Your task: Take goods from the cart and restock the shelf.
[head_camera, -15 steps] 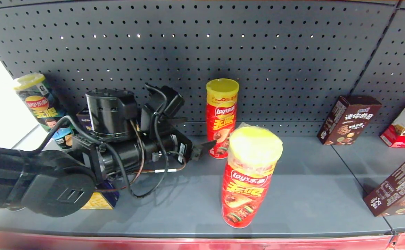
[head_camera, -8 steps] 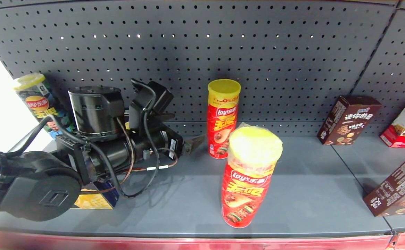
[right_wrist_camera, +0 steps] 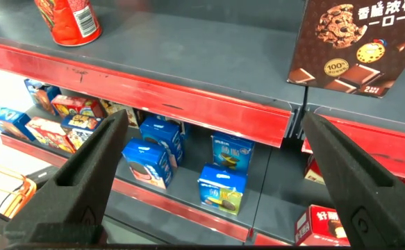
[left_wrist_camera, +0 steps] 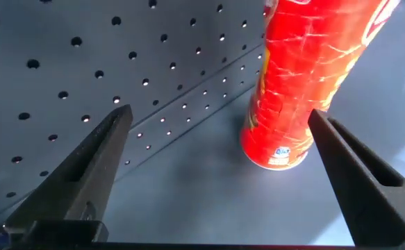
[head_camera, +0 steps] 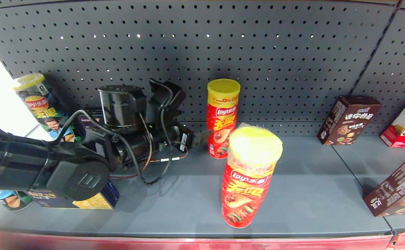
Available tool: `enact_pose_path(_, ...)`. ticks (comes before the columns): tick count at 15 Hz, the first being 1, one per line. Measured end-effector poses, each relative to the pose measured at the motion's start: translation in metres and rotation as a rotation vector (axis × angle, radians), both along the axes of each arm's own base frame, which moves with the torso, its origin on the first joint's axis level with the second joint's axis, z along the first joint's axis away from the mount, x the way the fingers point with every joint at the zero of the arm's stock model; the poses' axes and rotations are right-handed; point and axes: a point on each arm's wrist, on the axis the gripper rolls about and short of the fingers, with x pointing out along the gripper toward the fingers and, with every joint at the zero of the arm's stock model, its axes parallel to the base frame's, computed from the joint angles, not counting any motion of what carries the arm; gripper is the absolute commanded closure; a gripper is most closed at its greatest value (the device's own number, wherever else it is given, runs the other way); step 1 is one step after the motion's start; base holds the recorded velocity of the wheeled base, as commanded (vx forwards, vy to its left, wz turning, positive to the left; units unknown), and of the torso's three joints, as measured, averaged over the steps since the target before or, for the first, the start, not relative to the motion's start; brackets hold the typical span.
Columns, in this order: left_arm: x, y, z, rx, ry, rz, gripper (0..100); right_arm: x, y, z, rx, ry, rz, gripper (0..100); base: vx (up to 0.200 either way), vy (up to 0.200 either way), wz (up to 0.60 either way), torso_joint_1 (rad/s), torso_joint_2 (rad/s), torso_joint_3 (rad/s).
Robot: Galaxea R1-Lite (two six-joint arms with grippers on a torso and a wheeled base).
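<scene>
red chip can (head_camera: 222,118) upright near back of shelf (head_camera: 310,194), just beside left gripper (left_wrist_camera: 219,117), spread wide, holding nothing. right gripper (right_wrist_camera: 215,119) likewise spread, empty, before shelf front.

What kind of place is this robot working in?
Probably a shop aisle, or a mock one: a pegboard-backed shelf holds chip cans and cookie boxes, with more snack boxes on the tiers below.

On shelf (head_camera: 310,194), rear chip can (head_camera: 223,118) behind front chip can (head_camera: 249,177), boxes (head_camera: 348,119) to right.
</scene>
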Motion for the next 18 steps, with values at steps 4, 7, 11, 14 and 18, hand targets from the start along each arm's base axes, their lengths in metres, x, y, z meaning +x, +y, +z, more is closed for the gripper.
enact_pose_path(4,0.007,0.0,-0.003,0.003,0.001,0.019,0,0.0,0.0,0.0,0.0,0.0,0.001,0,0.0,0.0,0.0,0.0,0.0,0.0)
enact_pose_path(7,0.011,0.002,-0.002,0.0,-0.004,0.034,0,0.0,0.0,0.0,0.0,0.0,0.001,0,0.0,0.0,0.0,0.0,0.0,0.0)
enact_pose_path(11,0.011,0.004,-0.005,0.004,0.004,0.043,0,0.0,0.0,0.0,0.001,0.0,0.0,0,0.0,0.0,0.0,0.0,0.0,0.0)
enact_pose_path(14,0.001,0.009,0.005,-0.004,-0.011,0.042,0,0.0,0.0,0.0,0.0,0.0,0.0,0,0.0,0.0,0.0,0.0,0.0,0.0)
enact_pose_path(18,-0.04,0.024,0.028,-0.034,-0.052,0.025,0,0.0,0.0,0.0,0.0,0.0,0.001,0,0.0,0.0,0.0,0.0,0.0,0.0)
